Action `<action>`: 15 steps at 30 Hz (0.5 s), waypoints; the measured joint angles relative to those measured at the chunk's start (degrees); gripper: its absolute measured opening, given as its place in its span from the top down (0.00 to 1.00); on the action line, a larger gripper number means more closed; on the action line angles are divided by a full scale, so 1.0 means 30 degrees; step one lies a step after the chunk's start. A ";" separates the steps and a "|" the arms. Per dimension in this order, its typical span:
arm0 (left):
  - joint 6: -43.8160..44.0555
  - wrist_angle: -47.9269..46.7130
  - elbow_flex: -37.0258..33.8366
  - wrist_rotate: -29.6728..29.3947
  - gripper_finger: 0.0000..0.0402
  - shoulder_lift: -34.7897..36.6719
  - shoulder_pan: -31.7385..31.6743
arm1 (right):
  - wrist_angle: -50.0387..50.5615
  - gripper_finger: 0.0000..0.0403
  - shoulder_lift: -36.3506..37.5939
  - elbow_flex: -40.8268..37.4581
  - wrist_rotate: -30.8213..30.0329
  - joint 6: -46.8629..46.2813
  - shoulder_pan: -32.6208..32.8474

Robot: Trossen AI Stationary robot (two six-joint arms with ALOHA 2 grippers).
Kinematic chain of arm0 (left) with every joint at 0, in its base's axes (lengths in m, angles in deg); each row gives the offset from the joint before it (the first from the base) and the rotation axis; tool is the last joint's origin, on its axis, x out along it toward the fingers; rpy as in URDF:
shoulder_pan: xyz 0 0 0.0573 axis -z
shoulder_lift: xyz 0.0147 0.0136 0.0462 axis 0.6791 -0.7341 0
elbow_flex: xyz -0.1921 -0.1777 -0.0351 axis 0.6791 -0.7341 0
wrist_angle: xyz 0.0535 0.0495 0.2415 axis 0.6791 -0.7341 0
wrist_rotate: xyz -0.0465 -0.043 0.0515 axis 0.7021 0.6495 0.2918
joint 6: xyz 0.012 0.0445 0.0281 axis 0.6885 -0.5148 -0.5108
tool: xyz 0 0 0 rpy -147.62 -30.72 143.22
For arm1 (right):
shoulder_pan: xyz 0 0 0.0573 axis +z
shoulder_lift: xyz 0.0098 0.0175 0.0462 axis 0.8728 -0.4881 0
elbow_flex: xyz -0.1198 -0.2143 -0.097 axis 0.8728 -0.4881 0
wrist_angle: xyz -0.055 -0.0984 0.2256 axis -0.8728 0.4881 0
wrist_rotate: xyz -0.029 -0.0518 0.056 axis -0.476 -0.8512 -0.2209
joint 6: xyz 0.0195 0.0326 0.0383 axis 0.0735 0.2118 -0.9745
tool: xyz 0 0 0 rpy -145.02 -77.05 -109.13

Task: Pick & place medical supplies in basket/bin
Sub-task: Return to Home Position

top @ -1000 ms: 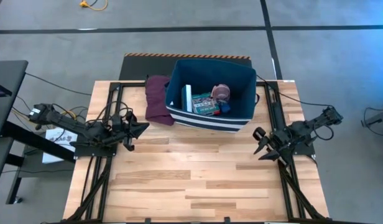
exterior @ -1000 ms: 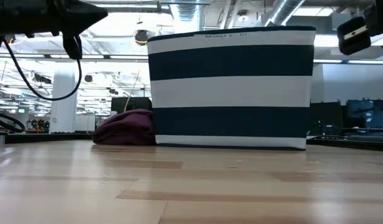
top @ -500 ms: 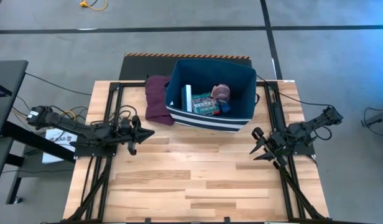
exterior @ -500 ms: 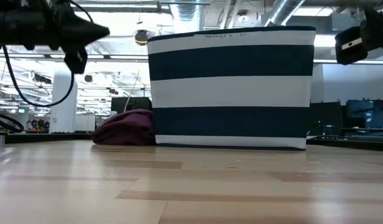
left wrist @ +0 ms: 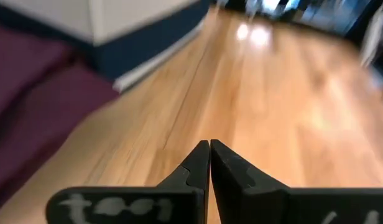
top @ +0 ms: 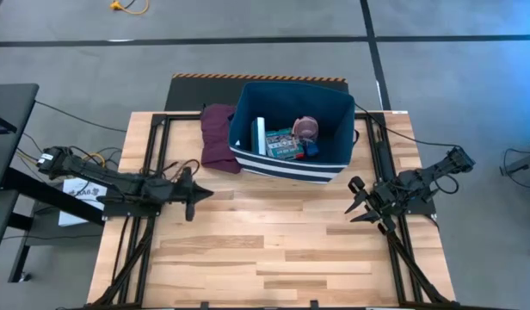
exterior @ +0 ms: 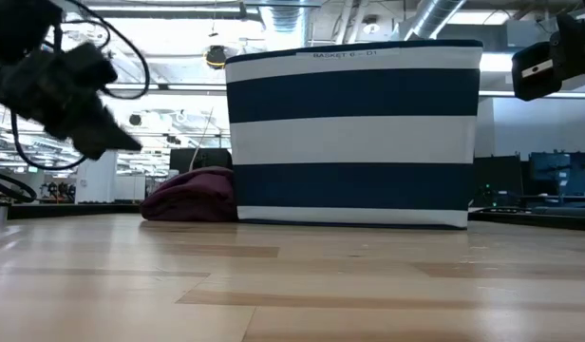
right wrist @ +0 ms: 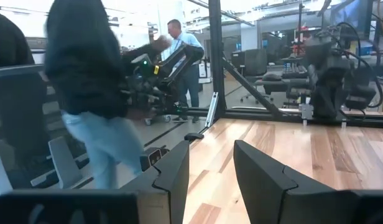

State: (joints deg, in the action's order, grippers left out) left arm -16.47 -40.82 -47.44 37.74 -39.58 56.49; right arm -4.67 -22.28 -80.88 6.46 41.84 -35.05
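Observation:
The navy bin with white stripes [top: 291,129] stands at the table's far middle and fills the low view [exterior: 354,133]. Inside it lie a green-red flat box [top: 282,145], a pink roll [top: 306,127], a white upright piece [top: 259,135] and a blue block [top: 312,148]. My left gripper [top: 194,191] hangs shut over the bare table, near and left of the bin; its wrist view shows the fingertips together [left wrist: 209,146]. My right gripper [top: 354,198] is open above the table's right side, holding nothing [right wrist: 210,155].
A maroon folded cloth [top: 218,136] lies against the bin's left side, also seen in the low view [exterior: 190,195] and the left wrist view [left wrist: 30,112]. Bare wood spreads over the near half of the table [top: 265,250]. People [right wrist: 92,93] stand in the room beyond.
My left gripper has moved a little toward the table's near edge and down, tipping its fingers toward the table; it shows blurred in the low view. My right gripper has dipped slightly. The bin and its contents have stayed put.

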 joint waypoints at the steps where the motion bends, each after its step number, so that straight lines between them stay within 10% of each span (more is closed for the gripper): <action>1: -0.0019 -0.0720 0.0000 -0.0010 1.00 0.0000 0.0000 | 0.0000 0.70 0.0000 -0.0007 0.0000 0.0000 0.0000; 8: 0.0182 -0.4344 -0.0003 0.0197 1.00 0.0902 0.0146 | -0.0007 0.70 0.0000 -0.0015 0.0001 -0.0004 0.0000; 15: -0.1533 -0.4966 -0.0005 0.4822 1.00 0.5114 -0.0153 | -0.0012 0.70 0.0000 -0.0015 0.0007 -0.0007 0.0000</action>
State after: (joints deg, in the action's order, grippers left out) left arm -21.08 -55.72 -47.45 52.21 -24.24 56.03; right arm -4.71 -22.28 -80.92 6.48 41.81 -35.05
